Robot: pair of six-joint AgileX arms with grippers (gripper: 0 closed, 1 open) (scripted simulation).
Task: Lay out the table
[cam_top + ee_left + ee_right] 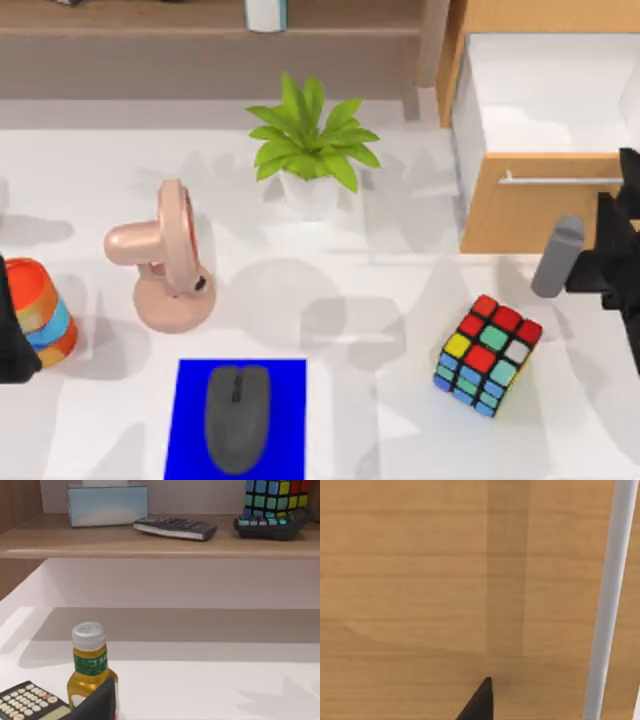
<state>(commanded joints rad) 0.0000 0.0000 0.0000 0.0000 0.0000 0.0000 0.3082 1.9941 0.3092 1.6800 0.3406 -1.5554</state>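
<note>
The white table point(380, 420) carries a pink desk fan point(165, 258), a potted green plant point(310, 150), a colour cube point(487, 353) and a grey mouse point(237, 415) lying on a blue mat point(190, 420). An orange, blue and red striped cup point(45, 312) stands at the left edge, right beside my left gripper point(12, 340). My right gripper point(605, 262) is at the right edge, close to the wooden drawer front point(420, 580) and its white handle bar point(605, 605). A grey cylinder point(557, 257) sits against it; whether it is held is unclear.
The wooden drawer cabinet point(520, 205) stands open at the back right. In the left wrist view a yellow bottle point(90, 670) and a calculator point(27, 700) are near, and a shelf point(150, 542) holds a tissue box point(107, 504), a remote point(175, 527) and another cube point(275, 495).
</note>
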